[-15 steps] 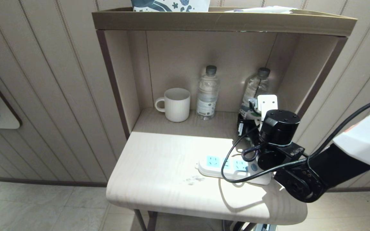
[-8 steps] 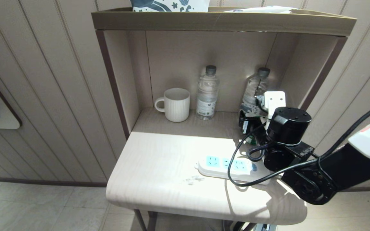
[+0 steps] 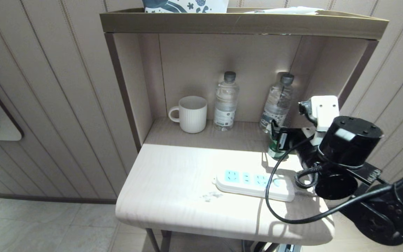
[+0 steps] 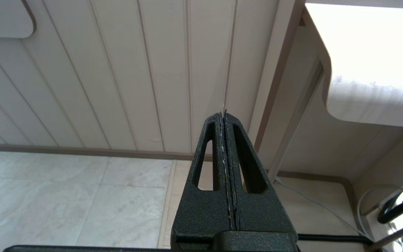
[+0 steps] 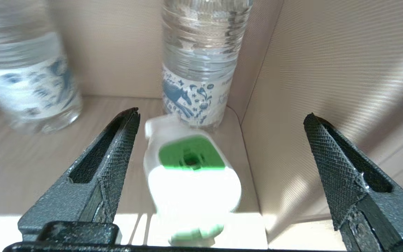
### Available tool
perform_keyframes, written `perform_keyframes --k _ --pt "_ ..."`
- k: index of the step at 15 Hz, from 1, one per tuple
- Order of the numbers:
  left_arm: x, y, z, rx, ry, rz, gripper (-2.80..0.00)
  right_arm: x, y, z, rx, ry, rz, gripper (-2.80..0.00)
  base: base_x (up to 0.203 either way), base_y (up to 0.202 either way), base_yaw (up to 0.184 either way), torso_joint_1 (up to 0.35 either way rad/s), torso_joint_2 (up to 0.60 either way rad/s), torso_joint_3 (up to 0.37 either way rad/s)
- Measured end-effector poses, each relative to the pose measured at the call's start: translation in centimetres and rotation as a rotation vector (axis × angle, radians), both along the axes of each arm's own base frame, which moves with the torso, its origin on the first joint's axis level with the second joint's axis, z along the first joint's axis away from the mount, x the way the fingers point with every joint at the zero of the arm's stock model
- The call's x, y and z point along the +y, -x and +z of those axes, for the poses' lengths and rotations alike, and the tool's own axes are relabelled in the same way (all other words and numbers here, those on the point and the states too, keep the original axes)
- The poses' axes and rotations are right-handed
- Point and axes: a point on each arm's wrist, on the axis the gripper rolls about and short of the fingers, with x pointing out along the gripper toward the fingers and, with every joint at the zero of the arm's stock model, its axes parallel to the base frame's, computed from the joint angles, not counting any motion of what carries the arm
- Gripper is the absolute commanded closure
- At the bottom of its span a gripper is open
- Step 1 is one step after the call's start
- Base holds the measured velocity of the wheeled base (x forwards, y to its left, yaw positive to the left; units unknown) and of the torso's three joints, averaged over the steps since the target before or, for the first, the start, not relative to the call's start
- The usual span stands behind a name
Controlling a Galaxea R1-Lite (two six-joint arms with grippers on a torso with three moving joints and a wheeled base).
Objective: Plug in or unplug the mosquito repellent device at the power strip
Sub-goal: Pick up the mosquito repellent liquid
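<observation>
While the mosquito repellent device (image 3: 275, 151) is mostly hidden in head view, right wrist cam shows it untouched between right gripper (image 5: 222, 140) fingers, spread wide; left gripper (image 4: 224, 117) is seen closed.

A white power strip (image 3: 254, 184) lay flat at lower centre of the tabletop (image 3: 173, 189). At right, the right arm's gripper (image 3: 282, 140) sat beside a small green device (image 3: 275, 151). Behind stood a white mug (image 3: 191, 114) and two water bottles (image 3: 226, 101).
</observation>
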Motion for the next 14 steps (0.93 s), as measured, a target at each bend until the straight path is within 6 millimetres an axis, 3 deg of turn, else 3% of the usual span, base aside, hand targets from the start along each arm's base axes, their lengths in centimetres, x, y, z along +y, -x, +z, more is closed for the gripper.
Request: perform_keyframes --k 3,7,10,14 --pt "0.0 0.0 0.0 0.001 0.0 0.0 0.0 -1.0 3.1 0.6 0.005 0.033 0.012 0.0 0.0 0.0 0.0 0.0 0.0 0.0" --pt "0.0 0.0 0.0 0.001 0.0 0.0 0.0 -2.3 8.8 2.5 0.036 0.09 0.086 0.0 0.0 0.0 0.0 0.0 0.0 0.0" --pt "0.0 0.0 0.0 0.0 0.0 0.0 0.0 -4.7 13.2 4.3 0.078 0.126 0.124 0.0 0.0 0.0 0.0 0.0 0.0 0.0" --pt "0.0 0.0 0.0 0.001 0.0 0.0 0.0 -8.9 18.4 4.2 0.15 0.175 0.162 0.0 0.0 0.0 0.0 0.0 0.0 0.0"
